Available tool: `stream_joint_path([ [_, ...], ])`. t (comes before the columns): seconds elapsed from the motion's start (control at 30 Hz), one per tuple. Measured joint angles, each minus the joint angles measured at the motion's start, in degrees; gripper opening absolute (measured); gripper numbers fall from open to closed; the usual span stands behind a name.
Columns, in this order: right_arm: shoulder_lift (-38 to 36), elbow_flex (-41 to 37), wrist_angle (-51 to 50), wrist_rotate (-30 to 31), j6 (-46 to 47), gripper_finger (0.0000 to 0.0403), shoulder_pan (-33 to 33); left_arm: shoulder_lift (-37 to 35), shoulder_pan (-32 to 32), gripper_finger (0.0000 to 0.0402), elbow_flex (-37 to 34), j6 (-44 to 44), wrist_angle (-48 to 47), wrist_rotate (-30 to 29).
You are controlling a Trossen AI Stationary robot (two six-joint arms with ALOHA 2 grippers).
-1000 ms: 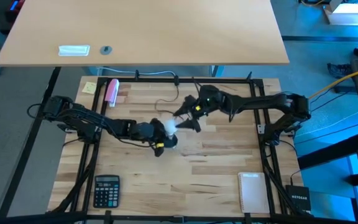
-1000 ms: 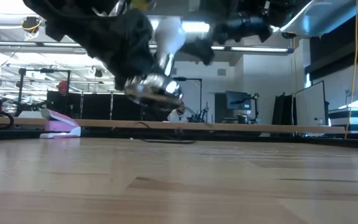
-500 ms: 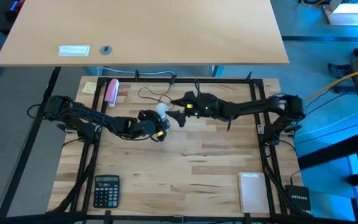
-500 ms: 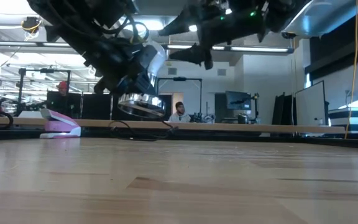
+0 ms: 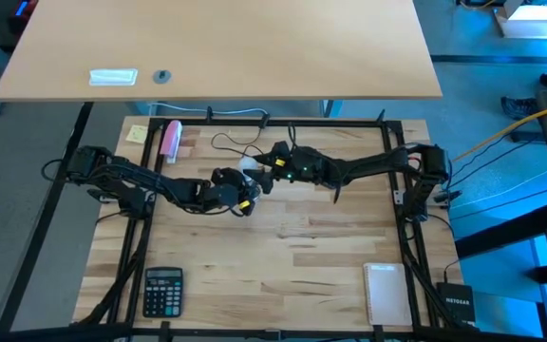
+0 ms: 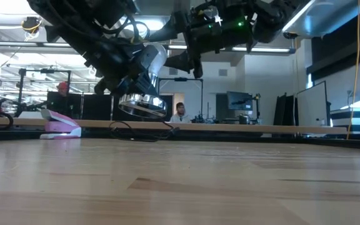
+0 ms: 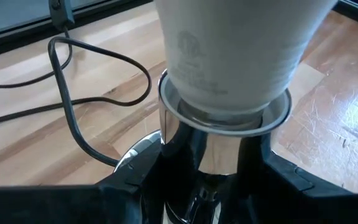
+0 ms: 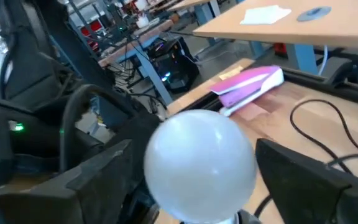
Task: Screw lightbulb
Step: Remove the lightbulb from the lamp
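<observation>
Left end effector (image 5: 228, 195) is clenched on the round silver socket (image 7: 219, 140) to steady it, while the released right end effector (image 8: 194, 171) straddles the white rounded lightbulb (image 8: 201, 163) for twisting.

Bright ceiling strip lights (image 6: 17, 25) glare overhead; nearby wrist-view objects blur softly.
</observation>
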Motion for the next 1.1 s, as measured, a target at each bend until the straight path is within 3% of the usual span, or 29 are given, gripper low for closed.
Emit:
stream_joint_path([
  [0.33, -0.13, 0.08, -1.61, -2.08, -3.14, 0.0202, -0.11, 0.09, -0.35, 0.0169, 0.00, 1.34, -0.33, 0.05],
  [0.5, -0.51, 0.09, -2.38, -5.72, -3.85, 0.0198, -0.19, 0.08, -1.23, 0.0169, -0.07, 2.63, -0.08, 0.62],
  [0.7, -4.69, -0.19, -5.57, -15.72, -6.78, 0.0196, -0.50, -0.87, -2.22, 0.0169, -0.08, 8.95, 5.08, 6.64],
  [0.83, -8.05, -0.39, -7.46, -31.97, -11.97, 0.0196, -0.54, -1.07, -4.00, 0.0169, -0.09, 15.37, 11.24, 15.18],
  [0.93, -8.60, -0.28, -4.97, -45.01, -14.24, 0.0196, -0.02, -0.87, -5.18, 0.0169, 0.11, 21.00, 17.18, 27.01],
  [1.0, -8.55, -0.15, -3.31, -49.37, -14.41, 0.0196, 0.59, -0.64, -5.33, 0.0169, 0.13, 23.28, 20.45, 34.00],
  [1.1, -8.66, 0.04, -2.58, -51.45, -14.80, 0.0197, 1.48, -0.30, -5.22, 0.0169, 0.15, 23.56, 23.21, 38.13],
])
